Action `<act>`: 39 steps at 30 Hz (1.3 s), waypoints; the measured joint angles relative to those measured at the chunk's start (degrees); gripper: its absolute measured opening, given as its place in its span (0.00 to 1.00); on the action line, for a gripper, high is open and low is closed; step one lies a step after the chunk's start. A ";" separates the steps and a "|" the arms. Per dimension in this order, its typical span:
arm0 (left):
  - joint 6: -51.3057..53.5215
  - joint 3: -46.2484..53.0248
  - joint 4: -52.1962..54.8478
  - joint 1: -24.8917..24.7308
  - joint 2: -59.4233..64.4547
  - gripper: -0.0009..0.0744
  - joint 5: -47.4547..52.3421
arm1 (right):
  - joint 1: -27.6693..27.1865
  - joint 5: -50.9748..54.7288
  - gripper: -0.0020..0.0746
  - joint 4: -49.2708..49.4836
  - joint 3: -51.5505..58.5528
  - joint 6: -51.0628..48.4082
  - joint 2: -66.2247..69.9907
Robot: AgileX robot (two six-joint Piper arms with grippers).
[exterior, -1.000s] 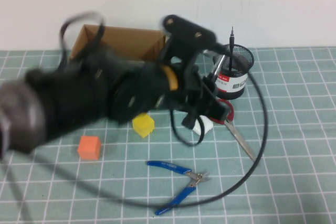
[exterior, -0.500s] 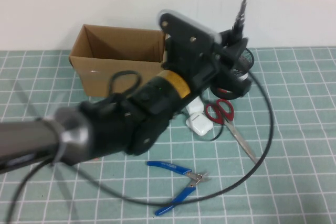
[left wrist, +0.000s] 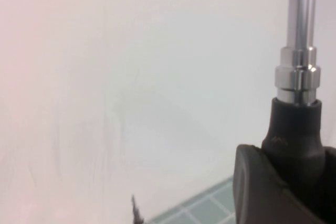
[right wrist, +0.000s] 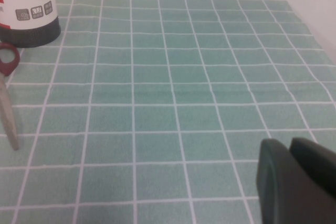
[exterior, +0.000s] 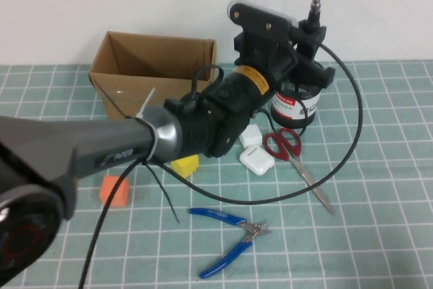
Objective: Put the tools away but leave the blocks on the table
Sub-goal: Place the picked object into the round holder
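My left gripper (exterior: 310, 40) is shut on the black-handled screwdriver (exterior: 315, 1) and holds it upright, shaft up, just above the black mesh cup (exterior: 296, 105). The left wrist view shows its handle and steel shaft (left wrist: 299, 66) between my fingers (left wrist: 260, 187). The red-handled scissors (exterior: 289, 148) lie right of the white cases. The blue-handled pliers (exterior: 230, 233) lie open near the front. The yellow block (exterior: 185, 164) is half hidden under my arm; the orange block (exterior: 114, 191) sits to its left. The thin pick is hidden in the high view. My right gripper (right wrist: 294, 182) hovers shut and empty well above the table (right wrist: 173, 77).
An open cardboard box (exterior: 154, 72) stands at the back left. Two white rounded cases (exterior: 256, 160) lie in front of the cup. A black cable (exterior: 345, 160) loops over the mat. The right wrist view shows the cup (right wrist: 29, 9) and the scissors (right wrist: 6, 77).
My left arm has swung up and to the back right, from over the white cases to above the cup. The screwdriver it carries went from tilted to upright.
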 joint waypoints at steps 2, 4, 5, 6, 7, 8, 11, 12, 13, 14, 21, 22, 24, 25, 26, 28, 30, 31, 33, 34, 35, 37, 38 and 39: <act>-0.58 -0.67 0.16 0.23 1.34 0.25 0.38 | 0.00 0.00 0.01 0.00 0.00 0.00 0.00; -0.96 -0.76 0.38 0.46 2.30 0.25 0.51 | 0.00 0.00 0.01 0.00 0.00 0.00 0.00; -1.07 -0.76 0.50 0.57 2.67 0.25 0.51 | 0.00 0.00 0.01 0.00 0.00 0.00 0.00; -1.19 -0.76 0.74 0.56 3.12 0.25 0.51 | 0.00 0.00 0.01 0.00 0.00 0.00 0.00; -1.30 -0.76 0.87 0.68 3.37 0.25 0.51 | 0.00 0.00 0.01 0.00 0.00 0.00 0.00; -1.28 -0.76 0.87 0.79 3.66 0.25 0.39 | 0.00 0.00 0.01 0.00 0.00 0.00 0.00; -1.43 -1.18 0.96 1.02 4.60 0.25 -0.10 | 0.00 0.00 0.01 0.00 0.00 0.00 0.00; -1.43 -1.55 0.96 1.15 5.06 0.25 -0.24 | 0.00 0.00 0.01 0.00 0.00 0.00 0.00; -1.55 -1.90 0.96 1.15 5.23 0.25 -0.37 | 0.00 0.00 0.01 0.00 0.00 0.00 0.00; -1.55 -2.37 0.96 1.15 5.54 0.25 -0.37 | 0.00 0.00 0.01 0.00 0.00 0.00 0.00; -1.66 -5.84 0.99 1.15 8.04 0.25 -0.58 | 0.00 0.00 0.01 0.00 0.00 0.00 0.00; -1.66 -5.91 0.99 1.15 8.41 0.25 -0.69 | 0.00 0.00 0.01 0.00 0.00 0.00 0.00; -1.66 -6.05 0.99 1.15 8.99 0.25 -0.69 | 0.00 0.00 0.01 0.00 0.00 0.00 0.00; -1.66 -6.05 0.99 1.15 9.08 0.25 -0.69 | 0.00 0.00 0.01 0.00 0.00 0.00 0.00; -1.66 -6.05 0.99 1.15 9.40 0.25 -0.69 | 0.00 0.00 0.01 0.00 0.00 0.00 0.00; -1.66 -6.13 0.99 1.15 9.75 0.25 -1.04 | 0.00 0.00 0.01 0.00 0.00 0.00 0.00; -1.66 -6.28 0.99 1.15 9.87 0.25 -1.18 | 0.00 0.00 0.01 0.00 0.00 0.00 0.00; -1.66 -6.34 0.99 1.15 9.89 0.25 -1.21 | 0.00 0.00 0.01 0.00 0.00 0.00 0.00; -1.66 -6.34 0.99 1.15 9.89 0.25 -1.21 | 0.00 0.00 0.01 0.00 0.00 0.00 0.00; -1.66 -6.34 0.99 1.26 9.89 0.25 -1.21 | 0.00 0.00 0.01 0.00 0.00 0.00 0.00; -1.66 -6.34 0.99 1.26 9.89 0.25 -1.25 | 0.00 0.00 0.01 0.00 0.00 0.00 0.00; -1.66 -6.44 0.89 1.51 9.99 0.25 -1.34 | 0.00 0.00 0.01 0.00 0.00 0.00 0.00; -1.66 -6.56 0.89 1.65 10.10 0.25 -1.34 | 0.00 0.00 0.01 0.00 0.00 0.00 0.00; -1.66 -6.92 0.89 1.85 10.10 0.25 -1.34 | 0.00 0.00 0.01 0.00 0.00 0.00 0.00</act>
